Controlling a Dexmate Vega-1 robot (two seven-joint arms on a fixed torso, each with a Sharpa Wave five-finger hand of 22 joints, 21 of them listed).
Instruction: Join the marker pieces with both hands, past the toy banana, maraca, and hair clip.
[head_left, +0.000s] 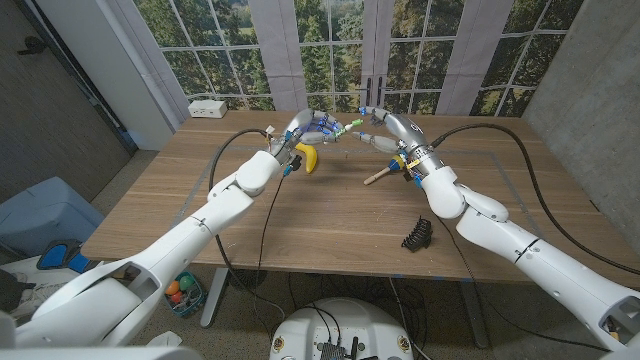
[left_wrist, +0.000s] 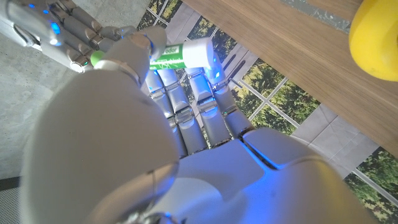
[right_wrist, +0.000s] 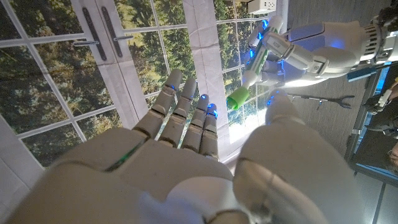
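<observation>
Head view: both hands raised over the far side of the table, marker pieces joined.

In the upper middle of the frame the left hand (head_left: 312, 127) grips a green and white marker body (head_left: 345, 128), which points toward the right hand (head_left: 380, 127); the two hands are near each other, with a small gap between them. In the left wrist view the marker body (left_wrist: 180, 55) lies across the left fingertips, clearly pinched. The right wrist view shows the marker's green end (right_wrist: 237, 98) just beyond the right fingers (right_wrist: 186, 115), which are stretched out; the cap is on the marker. Judged so, joining is done. The toy banana (head_left: 309, 158), maraca (head_left: 390, 168) and black hair clip (head_left: 417, 233) lie on the wooden table (head_left: 330, 215), below the hands.
</observation>
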